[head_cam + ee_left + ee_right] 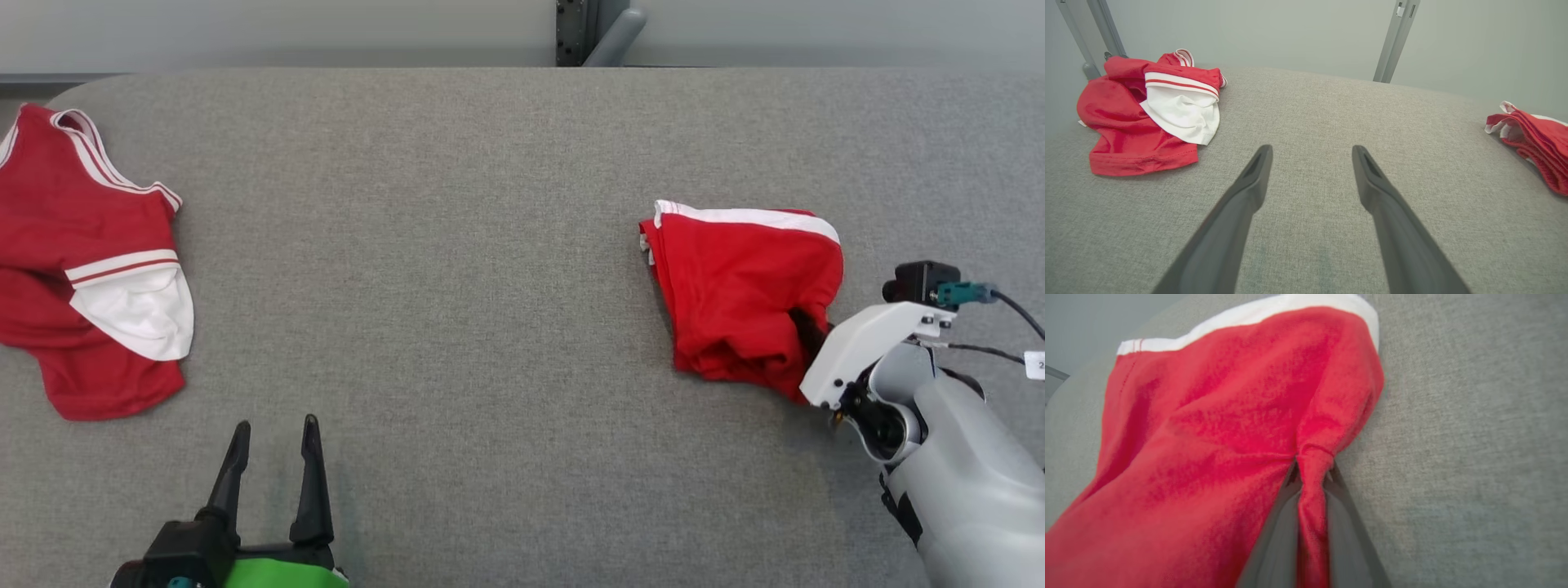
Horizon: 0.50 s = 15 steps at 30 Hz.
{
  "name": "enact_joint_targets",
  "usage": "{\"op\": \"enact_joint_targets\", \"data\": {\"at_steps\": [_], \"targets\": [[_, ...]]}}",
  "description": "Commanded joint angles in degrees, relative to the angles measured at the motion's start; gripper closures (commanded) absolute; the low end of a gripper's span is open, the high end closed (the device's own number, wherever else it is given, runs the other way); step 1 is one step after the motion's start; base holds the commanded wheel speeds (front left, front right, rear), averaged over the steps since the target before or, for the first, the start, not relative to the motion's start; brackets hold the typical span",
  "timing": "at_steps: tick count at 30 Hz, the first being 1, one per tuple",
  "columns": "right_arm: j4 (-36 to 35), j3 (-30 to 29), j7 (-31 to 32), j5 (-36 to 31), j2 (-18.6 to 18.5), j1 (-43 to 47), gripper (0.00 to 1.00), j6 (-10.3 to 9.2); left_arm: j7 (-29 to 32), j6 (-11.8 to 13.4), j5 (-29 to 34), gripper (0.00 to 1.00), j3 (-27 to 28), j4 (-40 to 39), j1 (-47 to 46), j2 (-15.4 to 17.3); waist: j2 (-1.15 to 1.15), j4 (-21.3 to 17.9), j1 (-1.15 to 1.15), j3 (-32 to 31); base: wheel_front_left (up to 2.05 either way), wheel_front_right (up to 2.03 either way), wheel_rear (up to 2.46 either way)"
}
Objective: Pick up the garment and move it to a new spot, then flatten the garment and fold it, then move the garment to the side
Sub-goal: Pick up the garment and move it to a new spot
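Two long dark fingers [311, 474] of my left gripper [276, 423] rise at the near edge on my left, spread wide with nothing between them, their tips over bare grey woven tabletop [490, 245]. Over on my near right, the pale grey forearm [963, 465] comes in from the corner and its right gripper [1312, 473] is almost closed. From the right wrist camera I see the two fingers pinching a bunched ridge of red cloth that runs down between them. That cloth belongs to the folded red fabric garment with a white band [743, 286], which lies on the right half of the table about midway back. Its white band runs along its far edge, and the pinched spot is at its near right corner. I cannot tell whether that corner is raised off the surface; the rest of it rests on the tabletop. Well apart from it, at the left edge of the table, sits a crumpled red garment with white striped trim and a white panel [82, 278], part of it reaching past the table's side. Farthest back, beyond the table's far edge, I see a pale grey wall [245, 33] and a dark metal post [574, 33]
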Motion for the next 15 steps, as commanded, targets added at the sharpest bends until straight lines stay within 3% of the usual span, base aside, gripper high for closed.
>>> {"op": "enact_joint_targets", "data": {"at_steps": [1, 5, 10, 15], "targets": [[-0.43, 1.32, 0.76, 0.88, -1.15, -2.2, 1.0, -0.01, -0.18, 0.07, 0.11, 0.0, -0.07, -0.95, -1.64, 0.1, 0.31, -2.11, 0.0, 2.96, 0.0, 0.0, 0.0], [-1.13, 3.94, 2.21, 0.01, -4.59, -4.82, 1.0, -0.02, -0.17, -0.64, 1.09, 0.0, 0.03, -1.98, -3.17, 0.11, 0.31, -4.27, 0.0, 6.33, 0.0, 0.0, 0.0], [-2.23, 8.61, 3.49, -8.07, -15.24, -11.32, 1.0, -0.05, -0.11, -2.5, 3.15, 0.0, 0.75, -4.17, -8.35, 0.11, 0.31, -6.8, 0.0, 13.65, 0.0, 0.0, 0.0], [-0.76, 9.88, 6.79, -12.57, -22.72, -15.42, 1.0, -0.06, -0.1, -3.61, 4.73, 0.0, 1.24, -4.84, -10.62, 0.12, 0.31, -7.09, 0.0, 17.11, 0.0, 0.0, 0.0]]}}
